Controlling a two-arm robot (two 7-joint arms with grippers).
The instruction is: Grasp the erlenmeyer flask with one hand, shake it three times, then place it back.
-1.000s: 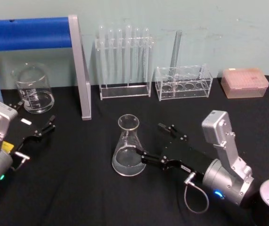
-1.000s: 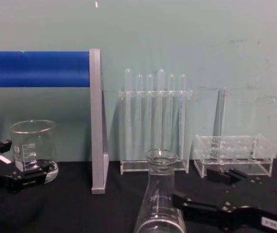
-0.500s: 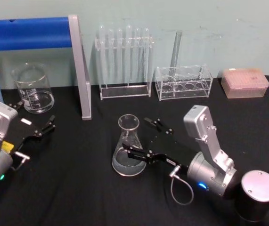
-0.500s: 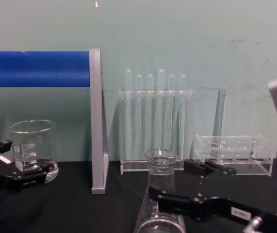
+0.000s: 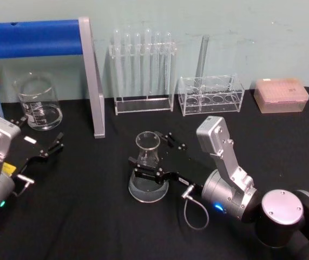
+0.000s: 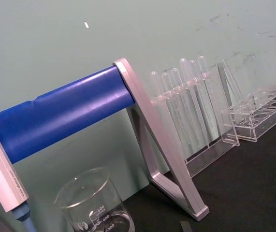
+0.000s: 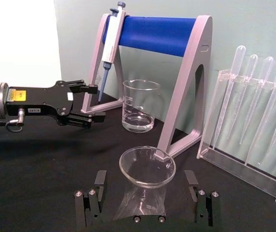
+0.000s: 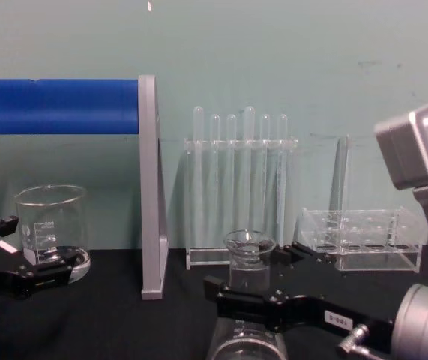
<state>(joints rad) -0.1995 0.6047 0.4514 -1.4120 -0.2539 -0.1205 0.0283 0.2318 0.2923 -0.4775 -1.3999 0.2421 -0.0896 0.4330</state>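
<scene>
Left gripper [image 5: 40, 130] is idling at the table's L edge, fingers apart, nothing between them. It is sitting just in front of the beaker [image 5: 37, 103], well clear of the job.

Mid-table: the erlenmeyer flask [image 5: 148, 157] is standing on the black table [image 5: 89, 216], in front of the test tube rack [image 5: 142, 70].
- Orientation: upright, base flat on the cloth, mouth pointing straight up. Long axis is running vertical; no tilt visible.
- Contents: some clear liquid in the bottom, so prob. somewhat heavier.
- Handling: thin clear glass, i.e. stiff, smooth, breakable. Judging it slippery under hard pads. Cone walls are sloping, so a pinch low on the body is likely squeezing it out downward.
- Best hold, IMO: high up, at the narrow neck under the flared rim, w/ moderate force; the rim is acting as a stop during shaking.

Right gripper [image 7: 145, 183] is reaching in from the R and straddling the flask. Fingers are apart, one on each side, w/ a gap showing on both sides in the right wrist view, so no contact yet. In the chest view the near finger is crossing the glass just below the neck.
</scene>
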